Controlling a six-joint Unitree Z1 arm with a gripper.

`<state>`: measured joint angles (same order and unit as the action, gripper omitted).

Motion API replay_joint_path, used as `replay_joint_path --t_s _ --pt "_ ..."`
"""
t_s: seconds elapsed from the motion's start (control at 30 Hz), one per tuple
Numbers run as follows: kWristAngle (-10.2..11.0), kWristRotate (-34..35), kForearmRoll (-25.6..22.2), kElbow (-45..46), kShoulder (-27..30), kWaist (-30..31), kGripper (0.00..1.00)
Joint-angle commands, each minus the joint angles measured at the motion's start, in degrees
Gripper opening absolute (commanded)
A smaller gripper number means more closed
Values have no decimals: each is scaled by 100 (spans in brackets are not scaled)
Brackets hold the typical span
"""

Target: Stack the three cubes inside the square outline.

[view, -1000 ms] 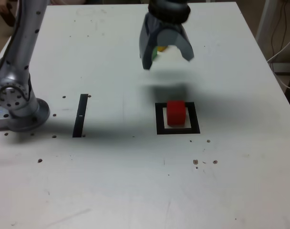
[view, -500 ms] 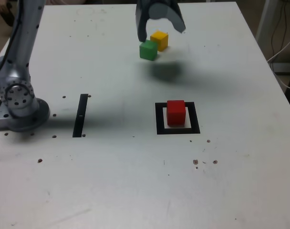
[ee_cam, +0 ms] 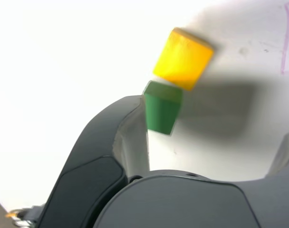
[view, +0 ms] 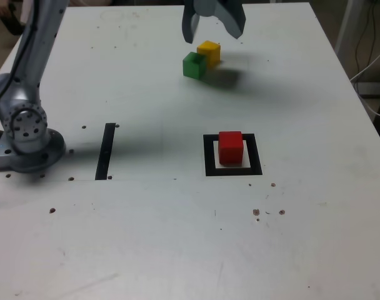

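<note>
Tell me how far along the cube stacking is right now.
Done: the red cube sits inside the square outline. In hand: nothing yet; the gripper hangs open and empty above the yellow cube and green cube, which sit close together at the far side of the table. Left: both of those cubes have to go on top of the red one.

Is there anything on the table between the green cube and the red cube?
No. In the exterior view the table is bare between the green cube and the red cube, apart from the square outline framing the red cube.
</note>
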<state>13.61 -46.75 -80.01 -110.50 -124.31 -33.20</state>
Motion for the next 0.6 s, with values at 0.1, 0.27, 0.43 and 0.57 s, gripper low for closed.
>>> replay_joint_path --t_s 0.1,0.27,0.43,0.57 --pt "92 -399 70 -166 -134 -216 98" --pt "174 -761 75 -337 -263 -330 97" --pt "177 -999 59 -453 -445 -365 96" --pt "175 -1091 63 -512 -652 -370 95"
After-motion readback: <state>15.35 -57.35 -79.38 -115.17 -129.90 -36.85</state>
